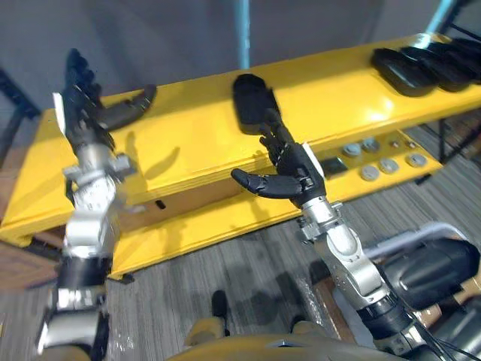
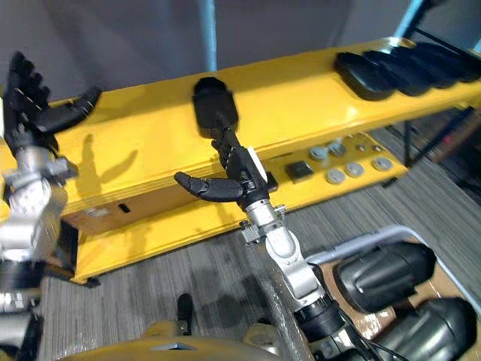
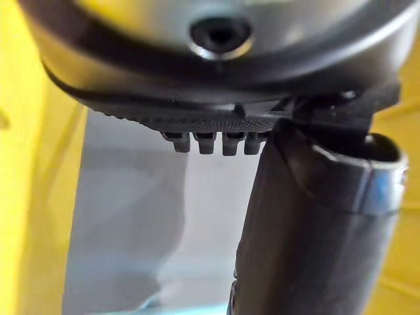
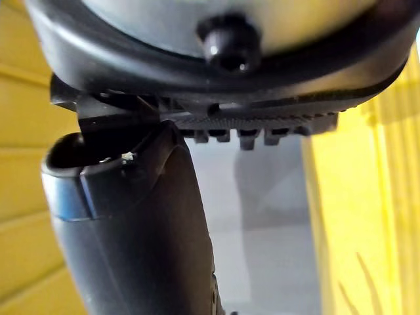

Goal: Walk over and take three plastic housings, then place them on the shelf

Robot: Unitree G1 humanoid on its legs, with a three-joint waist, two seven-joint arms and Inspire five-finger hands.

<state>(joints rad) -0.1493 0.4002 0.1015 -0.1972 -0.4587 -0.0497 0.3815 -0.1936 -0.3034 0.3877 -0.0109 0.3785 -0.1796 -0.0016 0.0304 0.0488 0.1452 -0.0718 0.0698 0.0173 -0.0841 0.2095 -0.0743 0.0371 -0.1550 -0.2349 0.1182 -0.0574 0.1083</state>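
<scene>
right hand (image 1: 293, 171) empty, spread | left hand (image 1: 81, 113) likewise | housing (image 1: 249, 98) on yellow shelf (image 1: 188, 131)

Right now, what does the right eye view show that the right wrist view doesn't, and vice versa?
Right eye view adds: a lone black housing on the yellow shelf, a row of housings at its far right end, more housings in a bin at lower right, and the open left hand raised. Right wrist view adds: the thumb up close, with fingertips straight. Shared: the open, empty right hand and yellow shelf surface.
</scene>
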